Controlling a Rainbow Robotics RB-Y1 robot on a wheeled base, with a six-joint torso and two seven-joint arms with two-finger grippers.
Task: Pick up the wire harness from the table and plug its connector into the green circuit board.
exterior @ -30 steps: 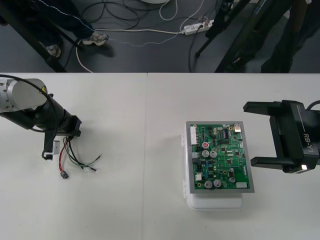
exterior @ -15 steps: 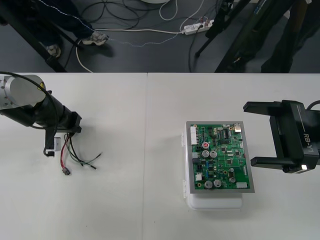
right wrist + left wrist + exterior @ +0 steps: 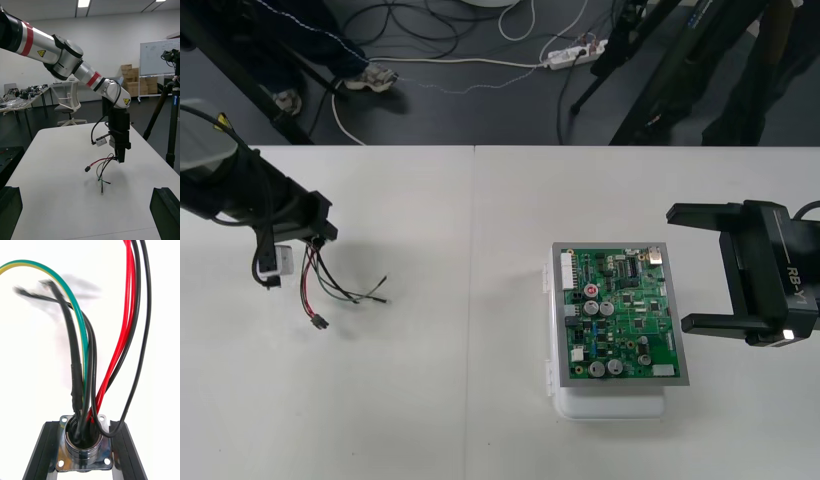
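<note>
Now, left gripper (image 3: 313, 240): we find it well to the left of the green circuit board (image 3: 618, 315), over the table (image 3: 480, 250), with its fingers (image 3: 39, 453) clamped narrow on the round metal socket (image 3: 83, 452).
Wire harness (image 3: 330, 285): red, black and green wires hang from that socket; the small black plug (image 3: 318, 322) dangles well apart from the board.
Right gripper (image 3: 685, 268): just beside the board's right edge, fingers spread wide, holding nothing.
Board: flat on its white base (image 3: 610, 405).

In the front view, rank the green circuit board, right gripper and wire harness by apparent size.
Largest, tied: green circuit board and right gripper, about alike; the gripper may be nearer the camera, so unranked.
Smallest: wire harness.
</note>
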